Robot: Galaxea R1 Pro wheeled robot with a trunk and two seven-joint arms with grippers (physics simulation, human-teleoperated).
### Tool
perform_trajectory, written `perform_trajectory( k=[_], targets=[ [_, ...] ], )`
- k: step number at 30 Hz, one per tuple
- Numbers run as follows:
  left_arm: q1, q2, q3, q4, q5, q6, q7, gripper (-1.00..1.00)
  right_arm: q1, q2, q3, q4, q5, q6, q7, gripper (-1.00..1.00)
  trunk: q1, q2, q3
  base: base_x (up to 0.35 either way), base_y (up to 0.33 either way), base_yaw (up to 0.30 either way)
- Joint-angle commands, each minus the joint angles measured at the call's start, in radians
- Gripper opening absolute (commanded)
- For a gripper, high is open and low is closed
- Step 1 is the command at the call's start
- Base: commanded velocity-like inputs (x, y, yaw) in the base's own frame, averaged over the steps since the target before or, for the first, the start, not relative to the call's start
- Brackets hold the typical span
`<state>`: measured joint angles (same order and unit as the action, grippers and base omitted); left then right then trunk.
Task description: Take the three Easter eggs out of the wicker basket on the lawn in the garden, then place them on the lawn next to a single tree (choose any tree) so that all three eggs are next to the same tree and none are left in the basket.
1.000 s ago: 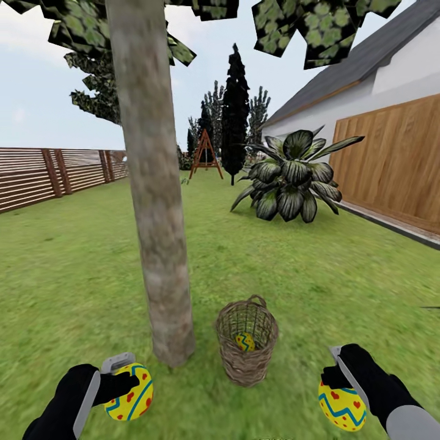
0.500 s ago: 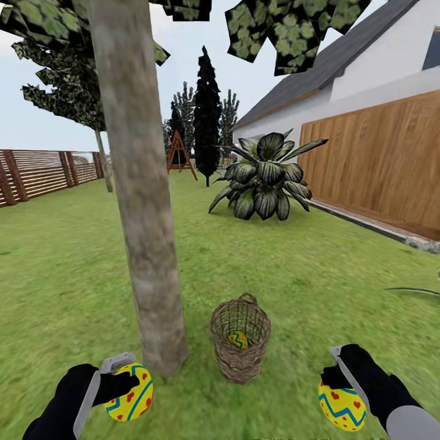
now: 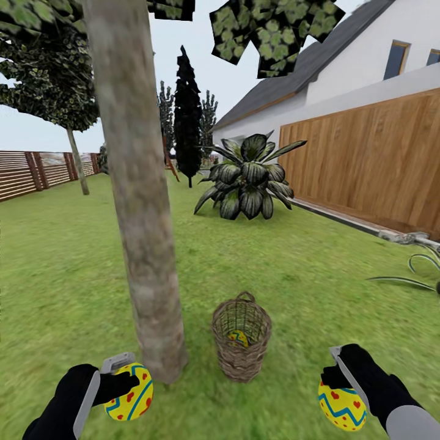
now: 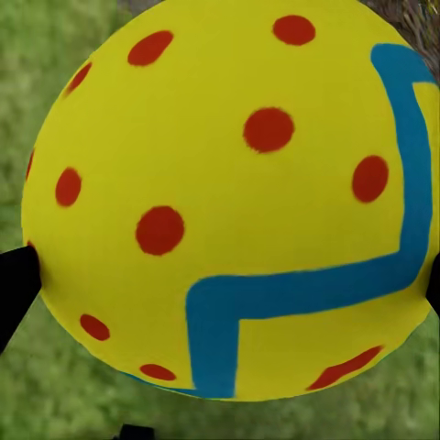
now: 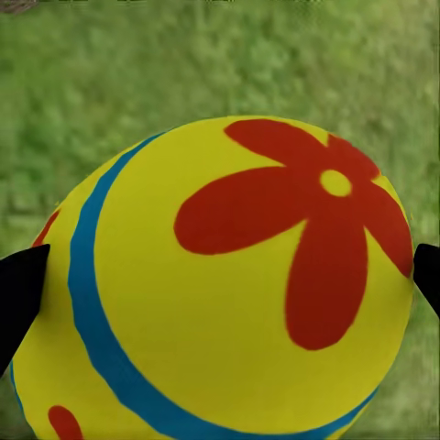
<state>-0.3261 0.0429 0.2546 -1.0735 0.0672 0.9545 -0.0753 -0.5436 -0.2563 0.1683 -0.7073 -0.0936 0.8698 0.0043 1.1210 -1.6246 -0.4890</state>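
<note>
A brown wicker basket [image 3: 241, 342] stands on the lawn [image 3: 305, 263] just right of a thick grey-brown tree trunk [image 3: 137, 183]. One yellow Easter egg [image 3: 238, 337] lies inside it, seen through the open top. My left gripper [image 3: 125, 385] is shut on a second egg [image 3: 129, 392] low at the left, near the trunk's base; the left wrist view shows that egg [image 4: 229, 202] with red dots and a blue zigzag. My right gripper [image 3: 336, 391] is shut on a third egg [image 3: 341, 405], and in the right wrist view this egg [image 5: 220, 284] bears a red flower.
A large dark-leaved shrub [image 3: 247, 180] grows beyond the basket. A wooden wall [image 3: 366, 159] and white house [image 3: 379, 55] bound the right side, a slat fence [image 3: 30, 174] the left. A black conifer [image 3: 186, 116] and a thin-trunked tree [image 3: 76, 159] stand farther back.
The whole view has swung to the right, so the trunk, shrub and house sit further left in the picture. Both grippers keep their eggs at the same places.
</note>
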Motion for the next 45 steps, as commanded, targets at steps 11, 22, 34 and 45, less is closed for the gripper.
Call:
perform_trajectory(
  k=[11,22,34,45],
  targets=[
    [-0.001,0.000,0.002,0.000,0.006,0.004,0.000,-1.00,-0.001,-0.003,0.004,-0.001,-0.011,0.005,-0.004,-1.00,0.000,-0.001,-0.001,0.000,0.344,-0.001],
    [-0.001,0.000,0.003,0.000,0.008,0.003,-0.001,-1.00,0.000,-0.003,0.003,-0.001,-0.010,0.005,-0.004,-1.00,0.000,-0.001,-0.001,0.114,0.310,0.000],
    [-0.001,0.001,0.009,0.000,0.007,0.003,0.001,-1.00,0.000,-0.003,0.005,-0.001,-0.011,0.005,-0.004,-1.00,0.000,-0.001,-0.001,0.195,0.094,0.000],
    [-0.001,0.004,0.018,0.000,0.007,0.004,0.002,-1.00,-0.001,-0.001,0.005,0.013,-0.011,-0.031,-0.004,-1.00,0.027,-0.050,-0.023,0.000,0.000,0.000]
  ],
)
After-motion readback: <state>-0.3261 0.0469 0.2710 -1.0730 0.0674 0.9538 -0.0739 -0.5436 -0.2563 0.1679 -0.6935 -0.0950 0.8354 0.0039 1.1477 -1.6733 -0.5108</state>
